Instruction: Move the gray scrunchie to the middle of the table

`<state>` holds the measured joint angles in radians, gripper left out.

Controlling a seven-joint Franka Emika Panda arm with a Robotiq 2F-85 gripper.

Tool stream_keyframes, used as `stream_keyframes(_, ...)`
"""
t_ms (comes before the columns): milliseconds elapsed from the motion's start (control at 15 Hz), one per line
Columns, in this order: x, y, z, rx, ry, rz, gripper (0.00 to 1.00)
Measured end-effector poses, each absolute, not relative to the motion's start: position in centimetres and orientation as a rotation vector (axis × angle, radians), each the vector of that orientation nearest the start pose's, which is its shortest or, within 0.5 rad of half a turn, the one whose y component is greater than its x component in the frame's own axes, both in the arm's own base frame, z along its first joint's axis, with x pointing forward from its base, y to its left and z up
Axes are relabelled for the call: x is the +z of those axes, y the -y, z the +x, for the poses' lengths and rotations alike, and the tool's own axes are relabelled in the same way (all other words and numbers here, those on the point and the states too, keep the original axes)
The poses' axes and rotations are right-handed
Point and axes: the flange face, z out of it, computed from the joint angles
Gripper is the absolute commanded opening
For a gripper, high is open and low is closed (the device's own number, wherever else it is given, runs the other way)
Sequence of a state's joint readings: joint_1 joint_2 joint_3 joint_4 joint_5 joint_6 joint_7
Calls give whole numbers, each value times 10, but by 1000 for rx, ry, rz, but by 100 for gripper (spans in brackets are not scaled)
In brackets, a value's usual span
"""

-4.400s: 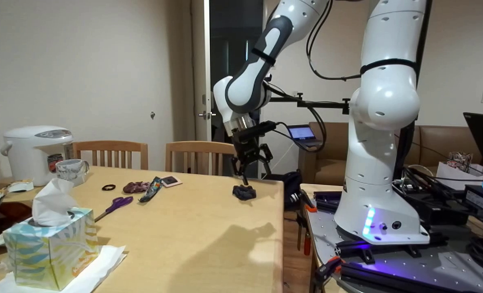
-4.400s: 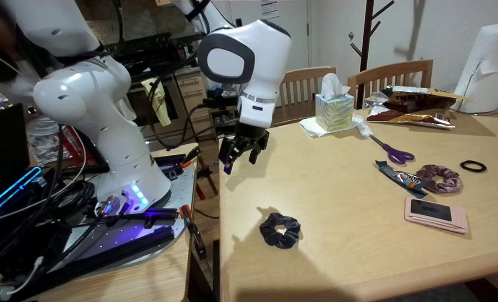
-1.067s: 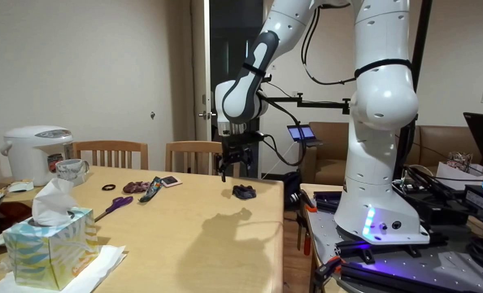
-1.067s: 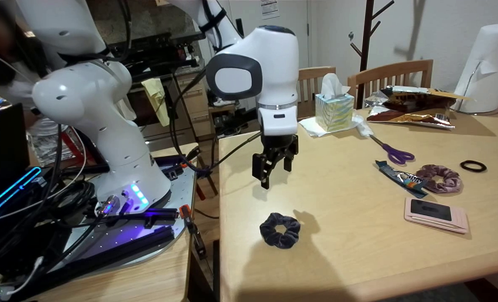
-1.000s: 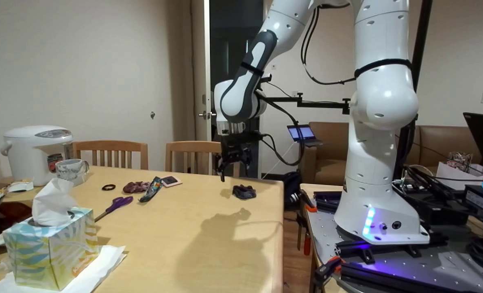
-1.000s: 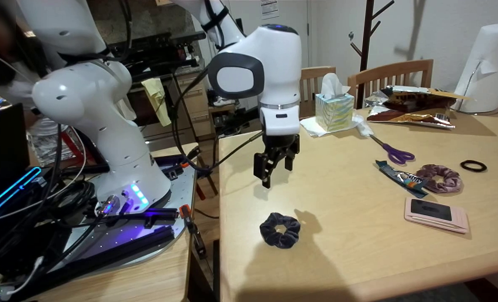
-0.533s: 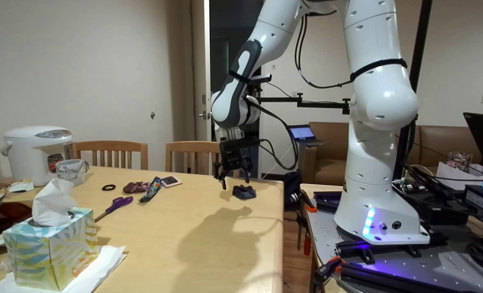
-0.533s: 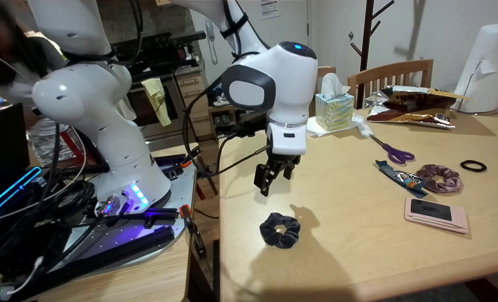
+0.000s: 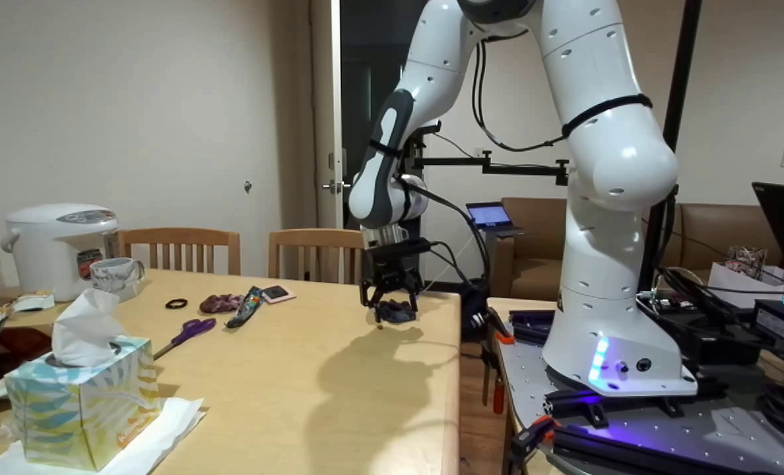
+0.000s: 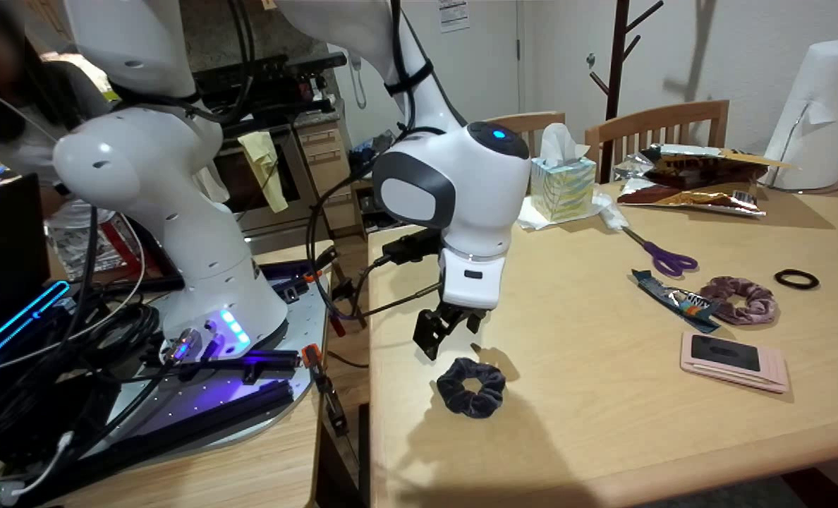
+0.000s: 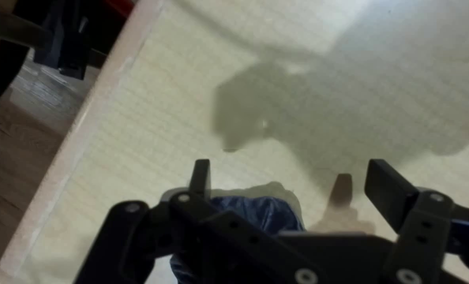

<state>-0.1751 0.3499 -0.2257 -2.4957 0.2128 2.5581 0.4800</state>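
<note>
The gray scrunchie (image 10: 488,398) lies flat as a dark ring on the light wooden table (image 10: 602,339), close to the end by the robot base. In an exterior view it shows as a low lump (image 9: 398,315) partly behind the fingers. My gripper (image 10: 452,341) is open and empty, pointing down just above the table beside the ring. It also shows low over the ring (image 9: 395,313). In the wrist view the jaws (image 11: 289,161) are wide apart; the scrunchie (image 11: 258,209) appears bluish, toward the left finger, mostly hidden by the gripper. No contact is visible.
The table edge (image 11: 84,118) runs close by. A maroon scrunchie (image 10: 757,307), a snack wrapper (image 10: 676,300), a pink wallet (image 10: 736,377), purple scissors (image 10: 669,259) and a black band (image 10: 796,279) lie farther along. A tissue box (image 9: 82,402) and paper towel roll (image 10: 810,116) stand there too.
My gripper has come down close to the table and, over the last half second, moved toward the scrunchie and the robot's end of the table. The scrunchie has not moved.
</note>
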Motion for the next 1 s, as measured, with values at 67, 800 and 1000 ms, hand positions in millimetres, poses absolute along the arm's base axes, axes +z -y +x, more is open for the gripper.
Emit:
stream_keyframes(67, 135, 183, 395, 369, -1562, -2693, 100)
stream_keyframes(800, 137, 192, 396, 158, -1209, -2886, 74)
stream_keyframes(1000, 135, 195, 394, 121, -1134, -2904, 53)
